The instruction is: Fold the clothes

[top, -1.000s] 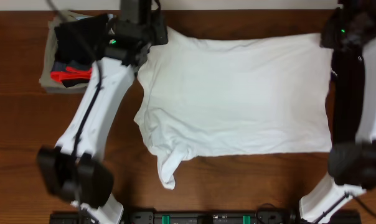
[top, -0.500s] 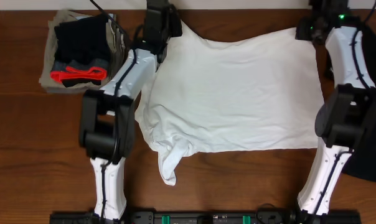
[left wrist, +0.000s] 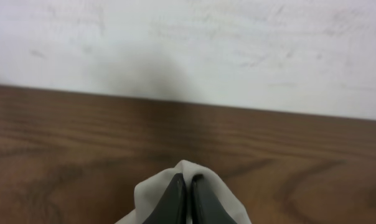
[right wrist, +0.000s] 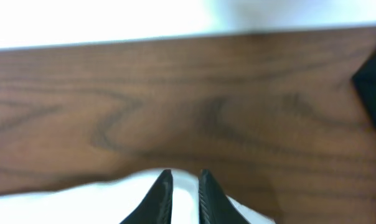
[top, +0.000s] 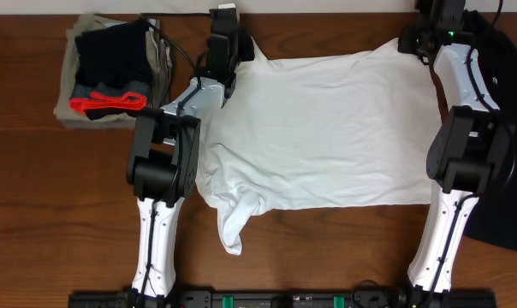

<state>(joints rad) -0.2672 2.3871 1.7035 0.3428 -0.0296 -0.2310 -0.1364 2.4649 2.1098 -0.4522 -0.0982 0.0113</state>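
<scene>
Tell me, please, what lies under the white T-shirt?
The wooden table shows all around the white T-shirt, so the shirt lies on that. Anything else beneath is covered by the cloth.

A brown wooden table [top: 44,214] with dark grain fills the overhead view. In the upper left of the frame sits a folded stack [top: 113,73]: a khaki piece [top: 66,115] at the bottom, black cloth [top: 113,47] on top, and a red-orange strip [top: 109,102] along its lower edge. A black garment [top: 511,214] lies along the right edge. A black rail [top: 284,299] with green parts runs across the bottom centre. A scuffed white wall [left wrist: 188,43] meets the table's far edge in the upper part of the left wrist view.
</scene>
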